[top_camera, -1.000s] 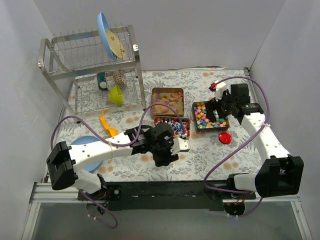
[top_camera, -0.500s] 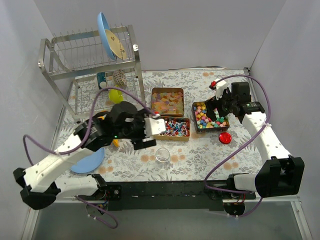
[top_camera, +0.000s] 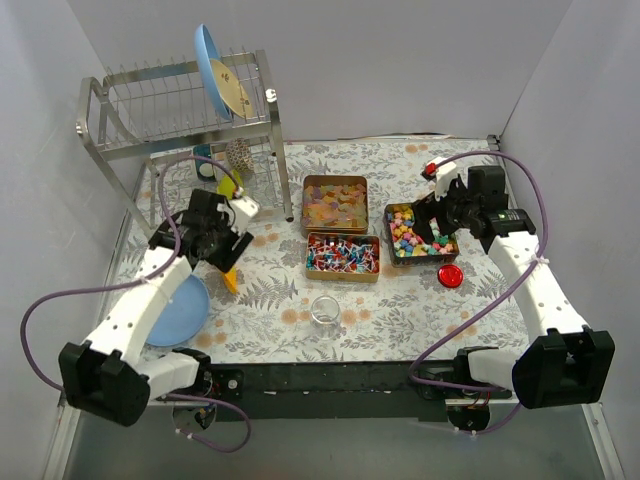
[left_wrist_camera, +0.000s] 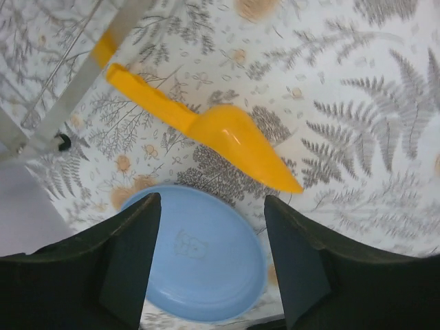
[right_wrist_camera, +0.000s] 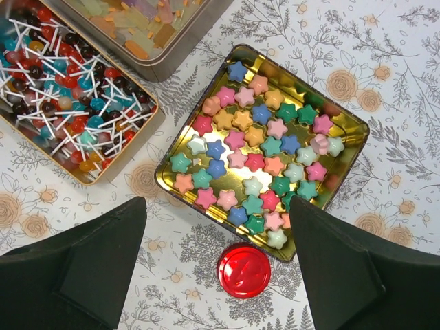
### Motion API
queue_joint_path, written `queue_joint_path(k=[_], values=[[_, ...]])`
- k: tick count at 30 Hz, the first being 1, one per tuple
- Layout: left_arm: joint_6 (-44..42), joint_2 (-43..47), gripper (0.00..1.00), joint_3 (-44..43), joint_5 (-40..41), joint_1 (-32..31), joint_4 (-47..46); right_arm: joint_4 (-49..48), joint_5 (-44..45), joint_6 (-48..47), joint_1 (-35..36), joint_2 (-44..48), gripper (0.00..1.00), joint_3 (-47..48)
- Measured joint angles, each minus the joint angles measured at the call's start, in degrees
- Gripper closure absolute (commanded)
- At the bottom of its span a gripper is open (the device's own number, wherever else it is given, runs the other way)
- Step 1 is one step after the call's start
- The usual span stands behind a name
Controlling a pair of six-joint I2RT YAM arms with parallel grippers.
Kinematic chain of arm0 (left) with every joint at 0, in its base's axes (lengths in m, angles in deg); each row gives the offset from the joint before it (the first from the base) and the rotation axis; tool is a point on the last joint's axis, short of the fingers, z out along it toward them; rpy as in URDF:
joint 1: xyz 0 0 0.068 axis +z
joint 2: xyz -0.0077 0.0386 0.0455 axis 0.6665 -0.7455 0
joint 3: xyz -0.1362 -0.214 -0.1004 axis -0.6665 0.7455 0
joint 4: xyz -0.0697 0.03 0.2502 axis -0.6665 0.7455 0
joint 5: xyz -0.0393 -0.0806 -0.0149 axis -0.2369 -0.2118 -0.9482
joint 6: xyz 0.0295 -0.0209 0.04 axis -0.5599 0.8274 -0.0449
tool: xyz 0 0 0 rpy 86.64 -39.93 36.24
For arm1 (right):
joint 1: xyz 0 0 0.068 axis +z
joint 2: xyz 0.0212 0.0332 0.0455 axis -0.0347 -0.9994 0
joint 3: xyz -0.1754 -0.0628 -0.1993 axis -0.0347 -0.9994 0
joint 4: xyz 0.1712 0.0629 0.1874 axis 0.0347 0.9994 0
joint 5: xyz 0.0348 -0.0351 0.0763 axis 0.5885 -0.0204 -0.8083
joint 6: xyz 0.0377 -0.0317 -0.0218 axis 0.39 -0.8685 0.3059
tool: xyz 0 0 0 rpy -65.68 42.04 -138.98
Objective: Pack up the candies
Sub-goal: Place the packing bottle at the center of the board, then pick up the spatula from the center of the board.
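The candies lie in three open tins: multicoloured star pieces (top_camera: 410, 232) (right_wrist_camera: 258, 148), red-blue-white stick pieces (top_camera: 342, 256) (right_wrist_camera: 69, 96) and pale orange-yellow flat pieces (top_camera: 334, 198) (right_wrist_camera: 137, 20). My right gripper (top_camera: 437, 226) (right_wrist_camera: 220, 275) is open and empty above the near edge of the star tin, with the red lid (top_camera: 450, 275) (right_wrist_camera: 243, 270) between its fingers below. My left gripper (top_camera: 222, 255) (left_wrist_camera: 210, 275) is open and empty at the left, above the orange scoop (top_camera: 222, 262) (left_wrist_camera: 227, 137) and blue plate (left_wrist_camera: 199, 265).
A small clear glass jar (top_camera: 324, 309) stands in front of the tins. A steel dish rack (top_camera: 185, 120) with a blue plate and bowls stands at the back left; its leg (left_wrist_camera: 75, 96) is close to the scoop. The blue plate (top_camera: 180, 315) lies at the front left.
My left arm has swung from the middle in front of the tins to the left over the scoop, uncovering the glass jar. The right arm has hardly moved.
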Motion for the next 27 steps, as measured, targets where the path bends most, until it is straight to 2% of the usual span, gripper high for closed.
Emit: queue_joint_path(k=[4,6,9,13,17,25,27], values=[[15.5,-4.7,0.52,-4.4,-1.8,7.6,-1.6,0.3,0.0,0.2,0.0,-0.1,0.09,-0.8],[22.3,-5.0,0.61,-4.5,-4.9,11.6,-1.6,0.3,0.0,0.2,-0.1,-0.1,0.08,-0.8],[30.5,-5.0,0.67,-3.5,-11.0,18.4,-1.5,0.3,0.2,0.2,-0.1,-0.2,0.08,-0.8],[38.5,-5.3,0.61,-1.5,-19.6,27.2,-1.6,0.4,0.7,0.0,-0.2,-0.2,0.08,-0.8],[44.5,-6.9,0.57,3.3,-28.4,32.9,-3.1,0.9,1.6,-0.3,-0.2,-0.6,0.07,-0.8],[51.4,-9.6,0.59,10.1,-38.0,34.8,-8.4,2.9,3.0,-0.9,-0.3,-3.5,0.07,-0.3],[52.7,-9.7,0.62,11.4,-39.0,34.8,-9.3,3.1,3.1,-1.0,-0.3,-4.3,0.07,0.3]])
